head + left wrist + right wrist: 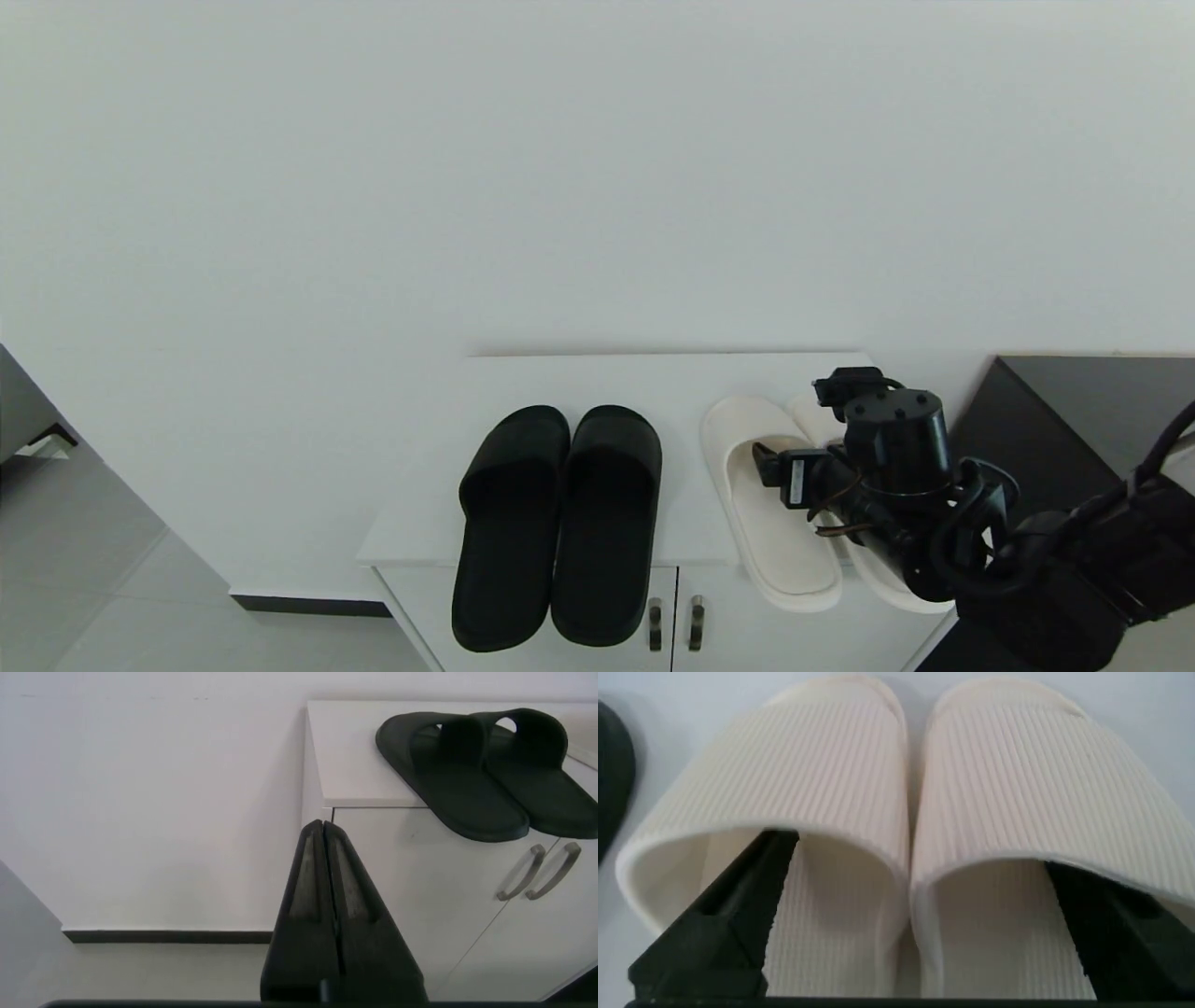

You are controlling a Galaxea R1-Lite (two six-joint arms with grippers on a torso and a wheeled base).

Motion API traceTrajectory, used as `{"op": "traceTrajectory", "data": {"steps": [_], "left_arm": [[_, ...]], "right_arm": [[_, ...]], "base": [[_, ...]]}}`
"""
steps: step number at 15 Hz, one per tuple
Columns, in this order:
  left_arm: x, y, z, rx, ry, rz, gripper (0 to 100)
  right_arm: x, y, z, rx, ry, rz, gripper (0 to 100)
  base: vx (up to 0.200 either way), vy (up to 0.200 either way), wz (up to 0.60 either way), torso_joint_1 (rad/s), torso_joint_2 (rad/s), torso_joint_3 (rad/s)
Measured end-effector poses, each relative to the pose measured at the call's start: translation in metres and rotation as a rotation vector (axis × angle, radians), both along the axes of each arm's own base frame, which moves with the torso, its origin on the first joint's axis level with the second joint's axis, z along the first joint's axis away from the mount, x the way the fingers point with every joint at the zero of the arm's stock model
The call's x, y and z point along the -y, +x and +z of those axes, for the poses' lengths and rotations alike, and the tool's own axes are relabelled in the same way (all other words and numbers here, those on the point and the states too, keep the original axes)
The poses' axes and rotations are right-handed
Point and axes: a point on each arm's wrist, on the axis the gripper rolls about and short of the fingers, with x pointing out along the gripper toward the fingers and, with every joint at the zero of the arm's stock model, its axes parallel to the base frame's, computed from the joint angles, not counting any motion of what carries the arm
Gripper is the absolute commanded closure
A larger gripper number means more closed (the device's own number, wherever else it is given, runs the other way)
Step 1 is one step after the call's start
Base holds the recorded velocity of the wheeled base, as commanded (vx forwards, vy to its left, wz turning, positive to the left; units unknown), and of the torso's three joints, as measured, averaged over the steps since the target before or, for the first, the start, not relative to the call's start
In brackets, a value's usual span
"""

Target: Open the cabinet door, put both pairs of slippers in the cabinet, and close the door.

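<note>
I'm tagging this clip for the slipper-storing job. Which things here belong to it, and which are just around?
Part of the job:
- cabinet, doors closed
- black slippers on top
- white slippers on top
- right gripper, a finger inside each white slipper

Just around:
- dark furniture at the right
- grey unit at the left edge

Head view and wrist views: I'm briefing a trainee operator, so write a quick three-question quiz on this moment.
1. True or false: the cabinet doors are closed.
2. The right gripper has its fingers inside: A) black slippers, B) white slippers, C) door handles.
3. Fill in: the left gripper is ___ (open or shut).
Key: 1 true; 2 B; 3 shut.
</note>
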Motion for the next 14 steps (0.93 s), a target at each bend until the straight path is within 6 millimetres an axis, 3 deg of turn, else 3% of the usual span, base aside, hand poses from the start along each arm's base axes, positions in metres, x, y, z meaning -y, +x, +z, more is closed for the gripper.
{"op": "traceTrajectory", "data": {"steps": [5, 9, 12, 14], "left_arm": [[0.0, 0.0, 0.0, 0.0, 0.0, 0.0, 100], [0.0, 0.0, 0.0, 0.0, 0.0, -0.001, 100], [0.0, 0.0, 0.0, 0.0, 0.001, 0.0, 100], [0.0, 0.0, 0.0, 0.0, 0.0, 0.0, 100]], "right_arm": [[-0.007, 0.01, -0.002, 0.01, 0.007, -0.002, 100], [-0.007, 0.007, 0.006, 0.025, 0.02, 0.022, 100], [-0.008, -0.013, 0.03, 0.055, 0.079, 0.157, 100], [-0.01, -0.041, 0.044, 0.057, 0.128, 0.323, 100]], "base": [[0.0, 0.0, 0.0, 0.0, 0.0, 0.0], [0.0, 0.0, 0.0, 0.0, 0.0, 0.0], [0.0, 0.0, 0.0, 0.0, 0.0, 0.0], [0.0, 0.0, 0.0, 0.0, 0.0, 0.0]]}}
